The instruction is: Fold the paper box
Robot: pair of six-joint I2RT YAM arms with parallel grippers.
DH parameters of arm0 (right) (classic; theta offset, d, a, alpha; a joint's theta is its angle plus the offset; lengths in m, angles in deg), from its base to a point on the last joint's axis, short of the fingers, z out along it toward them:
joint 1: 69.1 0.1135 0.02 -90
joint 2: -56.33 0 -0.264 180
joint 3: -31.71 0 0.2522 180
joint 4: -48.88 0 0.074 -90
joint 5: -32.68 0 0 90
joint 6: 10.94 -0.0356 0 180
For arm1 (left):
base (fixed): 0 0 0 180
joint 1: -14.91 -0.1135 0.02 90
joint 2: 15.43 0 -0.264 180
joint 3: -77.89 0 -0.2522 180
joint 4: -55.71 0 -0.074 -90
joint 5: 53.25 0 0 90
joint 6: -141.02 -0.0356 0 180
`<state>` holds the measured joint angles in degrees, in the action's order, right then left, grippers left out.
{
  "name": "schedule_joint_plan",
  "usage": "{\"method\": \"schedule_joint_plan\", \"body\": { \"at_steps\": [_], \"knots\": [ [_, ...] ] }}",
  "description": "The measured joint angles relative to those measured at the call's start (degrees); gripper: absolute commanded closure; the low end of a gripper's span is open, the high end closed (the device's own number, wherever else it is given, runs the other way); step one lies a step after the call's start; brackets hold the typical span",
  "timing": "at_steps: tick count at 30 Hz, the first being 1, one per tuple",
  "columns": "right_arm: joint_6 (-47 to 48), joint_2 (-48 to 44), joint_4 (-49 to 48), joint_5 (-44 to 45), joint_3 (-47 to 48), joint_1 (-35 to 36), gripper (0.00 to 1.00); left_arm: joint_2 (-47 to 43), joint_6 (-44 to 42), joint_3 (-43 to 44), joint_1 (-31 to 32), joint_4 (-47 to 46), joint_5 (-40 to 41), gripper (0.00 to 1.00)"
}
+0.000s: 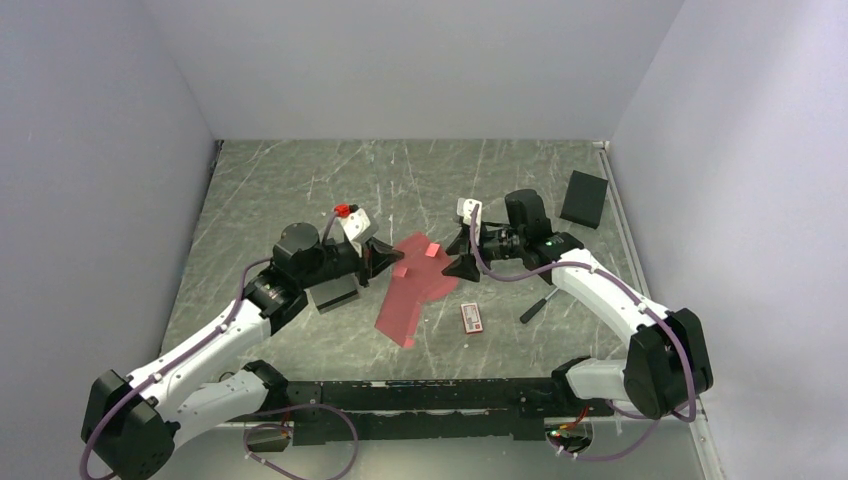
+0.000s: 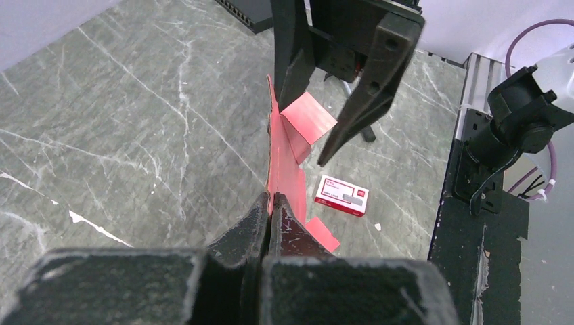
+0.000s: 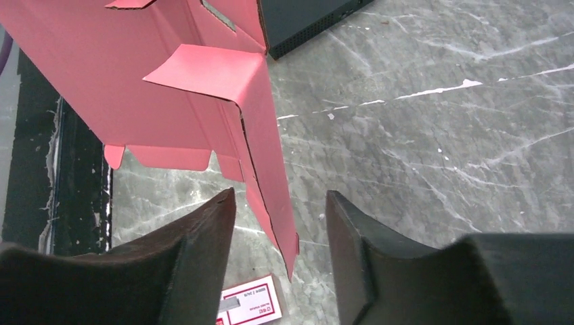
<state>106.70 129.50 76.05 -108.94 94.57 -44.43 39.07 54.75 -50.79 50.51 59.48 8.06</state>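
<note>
Above the marbled surface (image 1: 300,190), the left claw (image 2: 271,203) clamps tight on the paper box (image 2: 308,116), likely steadying it for the right claw (image 3: 279,196), jaws parted, empty, straddling a flap.

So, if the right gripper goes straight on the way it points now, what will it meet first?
Probably the red-pink thin cardboard sheet: its edge panel hangs between the right gripper's open fingers, though depth is unclear.
</note>
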Motion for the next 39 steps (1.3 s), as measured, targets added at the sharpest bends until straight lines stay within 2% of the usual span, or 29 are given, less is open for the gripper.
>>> {"method": "schedule_joint_plan", "body": {
  "at_steps": [6, 8, 13, 17, 21, 27, 31, 35, 39],
  "knots": [
    [0.5, 0.0, -1.0, 0.7, 0.0, 0.6, 0.83, 0.0, 1.8, -0.2, -0.4, -1.2, 0.0, 1.00],
    [0.5, 0.0, -1.0, 1.7, 0.0, 1.0, 0.89, 0.0, 2.7, -0.4, -0.7, -1.7, 0.2, 1.00],
    [0.1, 0.0, -1.0, 5.3, 0.2, 2.1, 0.96, 0.0, 7.0, -1.8, -1.8, -2.9, 2.2, 0.90],
    [-0.8, 0.0, -1.0, 7.5, 0.8, 2.7, 0.97, 0.0, 11.2, -2.6, -2.9, -4.3, 3.3, 0.76],
    [-1.2, 0.0, -0.9, 9.2, 1.3, 2.8, 0.98, 0.0, 14.7, -2.8, -4.0, -5.1, 4.2, 0.54],
    [-1.2, 0.0, -0.3, 9.8, 1.6, 2.9, 0.98, -0.8, 17.8, -2.8, -5.6, -5.2, 3.8, 0.34],
    [-1.1, 0.0, 0.1, 9.8, 1.7, 2.9, 0.98, -4.2, 19.4, -2.8, -9.2, -2.7, 3.6, 0.20],
    [-1.0, 0.0, 0.3, 9.8, 1.7, 3.0, 0.98, -9.1, 21.3, -2.8, -13.6, 0.1, 4.6, 0.16],
    [-1.0, 0.0, 0.4, 9.6, 1.9, 3.0, 0.98, -10.3, 24.6, -2.8, -19.2, 1.2, 3.8, 0.21]
  ]
}}
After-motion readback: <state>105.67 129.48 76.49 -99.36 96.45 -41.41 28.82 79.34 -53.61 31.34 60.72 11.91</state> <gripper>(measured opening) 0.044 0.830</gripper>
